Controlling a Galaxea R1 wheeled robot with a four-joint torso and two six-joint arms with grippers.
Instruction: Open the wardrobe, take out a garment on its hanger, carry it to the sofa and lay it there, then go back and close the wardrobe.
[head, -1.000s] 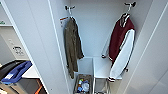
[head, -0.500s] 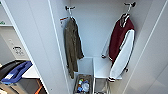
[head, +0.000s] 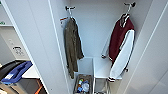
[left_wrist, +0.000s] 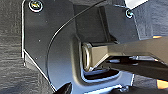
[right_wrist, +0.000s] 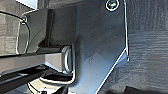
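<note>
The wardrobe (head: 37, 37) stands open in the head view, its white doors swung out to the left and right. Inside on the right hangs the garment (head: 120, 42), a maroon jacket with white sleeves and striped cuffs. Its thin white hanger (head: 128, 10) hooks onto a dark peg near the top. On the left side of the interior an olive-green jacket (head: 72, 45) hangs from another peg. Both wrist views look down past the robot's own dark plate and jointed bar at dark floor.
At the bottom of the wardrobe sits a white box (head: 86, 66) and an open bin (head: 83, 85) holding small coloured items. To the left, outside the door, a blue-lidded container (head: 16, 72) rests on a low surface beside white shelving (head: 10, 45).
</note>
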